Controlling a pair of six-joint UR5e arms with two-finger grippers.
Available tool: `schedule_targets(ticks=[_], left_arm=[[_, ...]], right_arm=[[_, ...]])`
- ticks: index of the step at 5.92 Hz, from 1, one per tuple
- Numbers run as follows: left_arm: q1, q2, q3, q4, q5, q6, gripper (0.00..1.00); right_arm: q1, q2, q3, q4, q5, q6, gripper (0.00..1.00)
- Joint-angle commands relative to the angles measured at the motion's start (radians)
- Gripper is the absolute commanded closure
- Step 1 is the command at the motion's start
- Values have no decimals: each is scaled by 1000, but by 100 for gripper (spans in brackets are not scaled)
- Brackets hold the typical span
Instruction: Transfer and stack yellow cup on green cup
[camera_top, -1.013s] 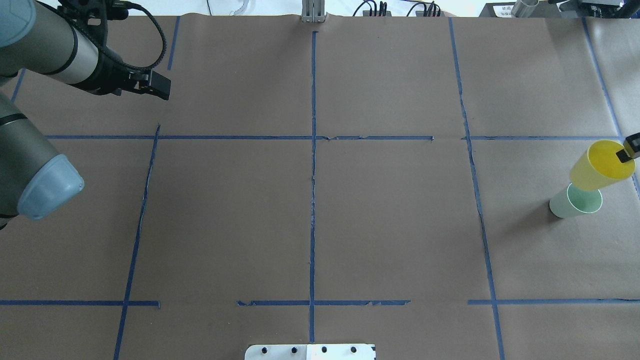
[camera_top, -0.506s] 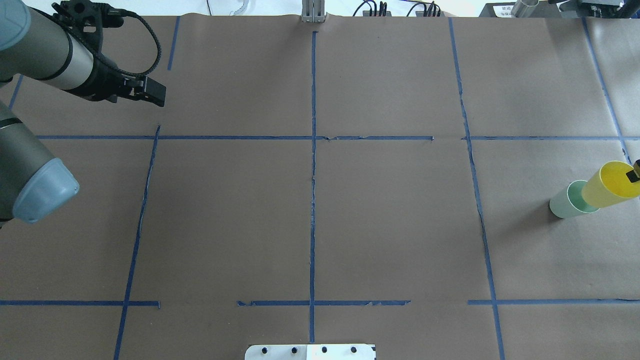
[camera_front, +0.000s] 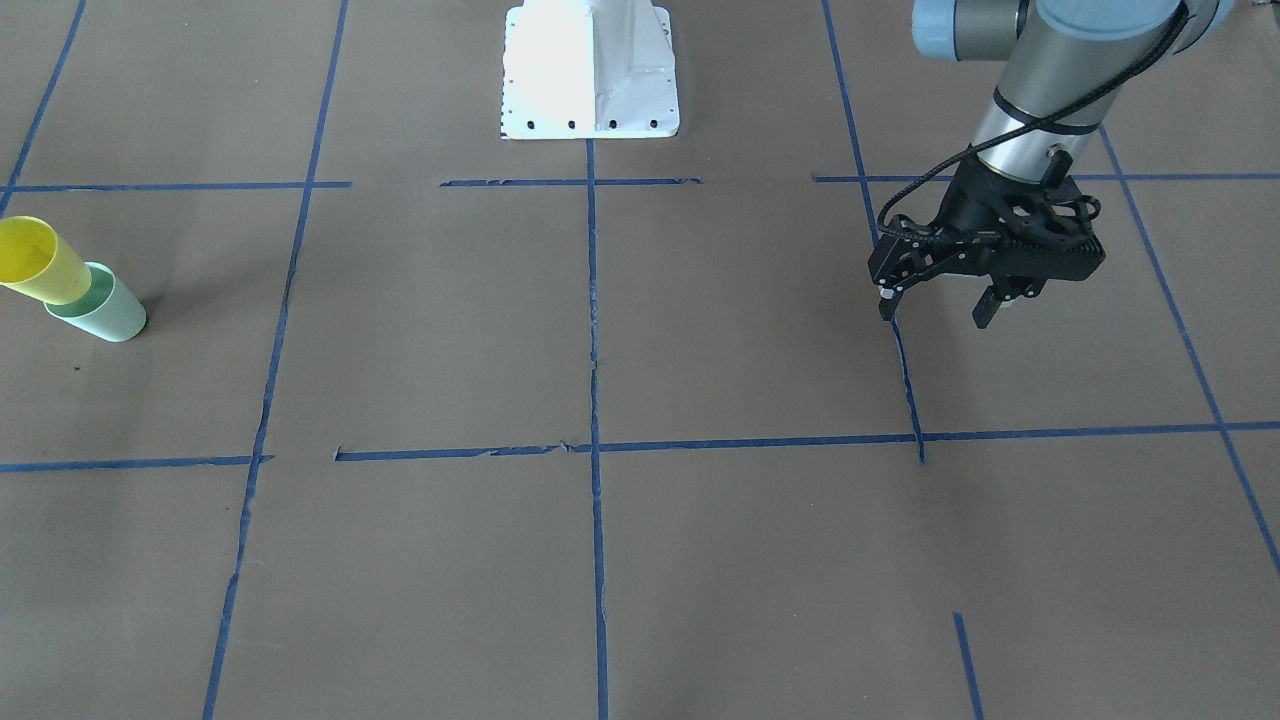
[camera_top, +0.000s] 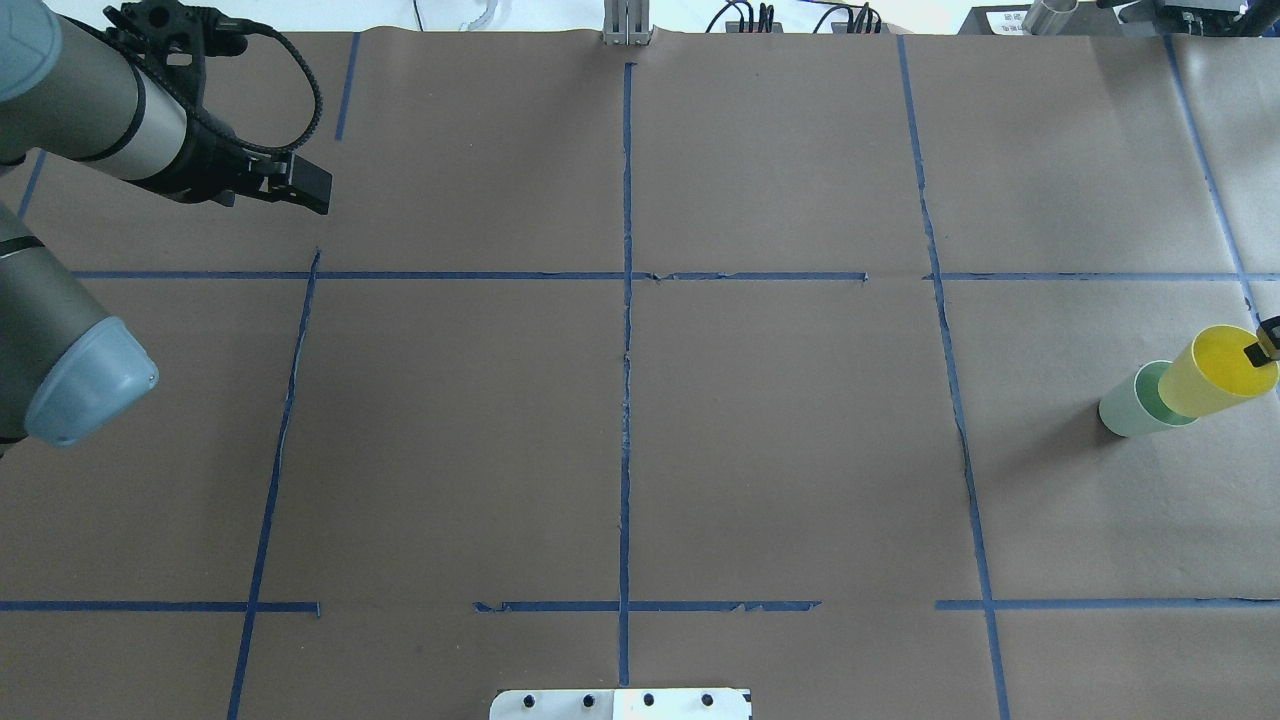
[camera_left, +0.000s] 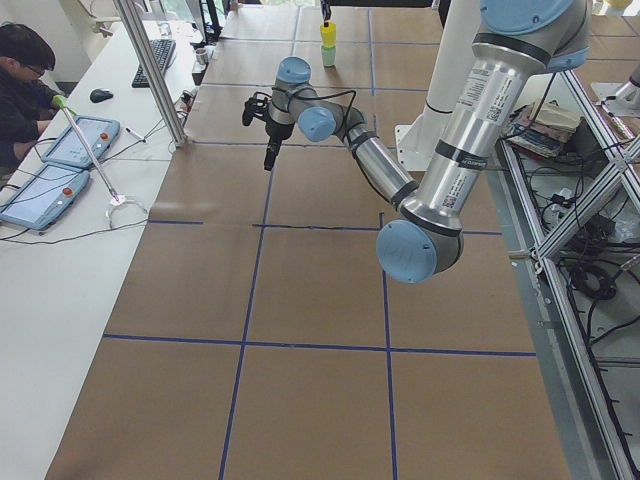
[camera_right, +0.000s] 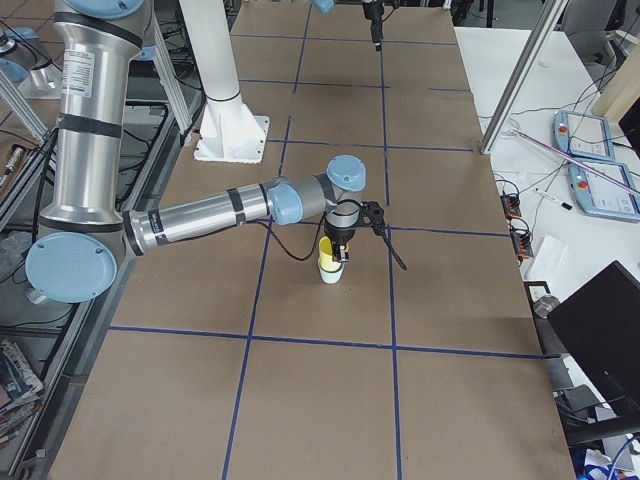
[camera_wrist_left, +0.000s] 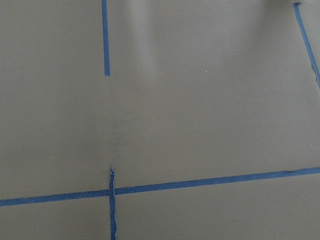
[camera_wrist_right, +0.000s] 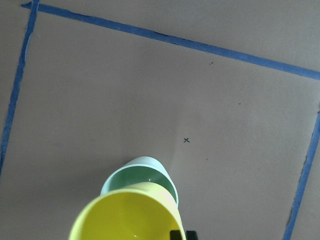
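Note:
The yellow cup hangs upright over the table's right part, its base in the mouth of the green cup, which stands on the paper. My right gripper is shut on the yellow cup's rim, one finger inside it; it also shows in the exterior right view. In the front-facing view the yellow cup sticks out of the green cup. The right wrist view shows the yellow cup over the green cup. My left gripper is open and empty, above the far left of the table.
Brown paper with a grid of blue tape covers the table. The robot's white base plate is at the near middle edge. An operator sits at a side desk with tablets, beyond the table.
The right gripper has brought the yellow cup down and sideways so that its base is in the green cup's mouth. The left arm has drawn back slightly; the left gripper stays open.

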Motion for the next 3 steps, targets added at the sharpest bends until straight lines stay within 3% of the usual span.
schedule_targets(ticks=[1, 3], left_arm=[[0, -1, 0, -2, 0, 0, 0], [2, -2, -5, -5, 0, 0, 0]], right_arm=[[-17, 17, -12, -1, -2, 2, 100], [-26, 32, -31, 0, -2, 0, 98]])
